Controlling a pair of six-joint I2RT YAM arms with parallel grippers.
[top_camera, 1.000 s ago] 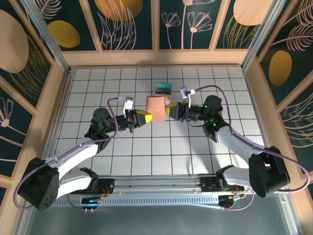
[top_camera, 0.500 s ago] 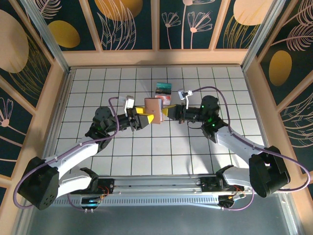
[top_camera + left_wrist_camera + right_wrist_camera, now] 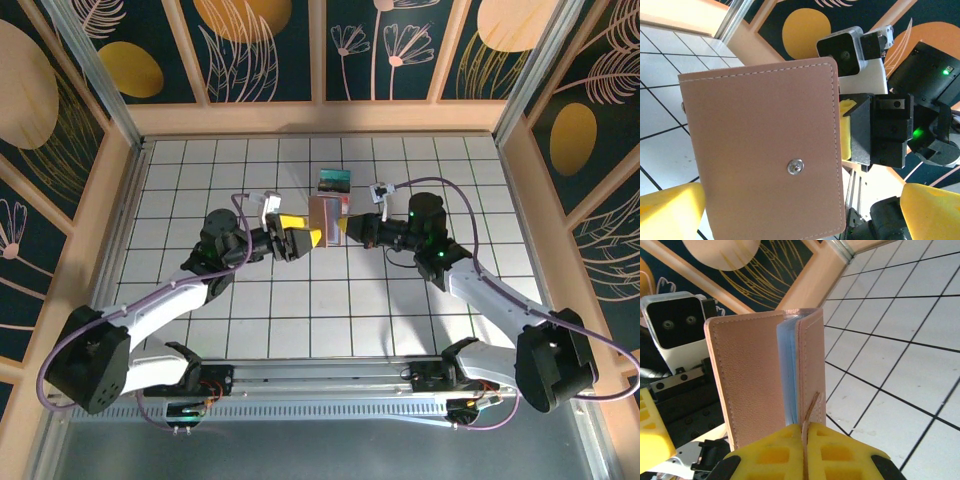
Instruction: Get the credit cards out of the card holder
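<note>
The right gripper pinches the holder over the white table. The left gripper is wide open, just beside it. A teal card lies just behind.

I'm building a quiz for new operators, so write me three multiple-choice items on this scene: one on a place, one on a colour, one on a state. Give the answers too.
1. Where does the teal card lie?
A. On the table, beyond the card holder
B. At the table's near edge
C. Tucked inside the card holder

2. What colour is the card holder's inside?
A. Red
B. Black
C. Pale blue

3. How are the right fingers?
A. Wide open
B. Shut on the card holder
C. Shut on the teal card

Answers:
1 A: the top view shows it flat on the table past the card holder.
2 C: the right wrist view shows pale blue between the two tan sides.
3 B: the right wrist view shows them pinched together on its edge.
</note>
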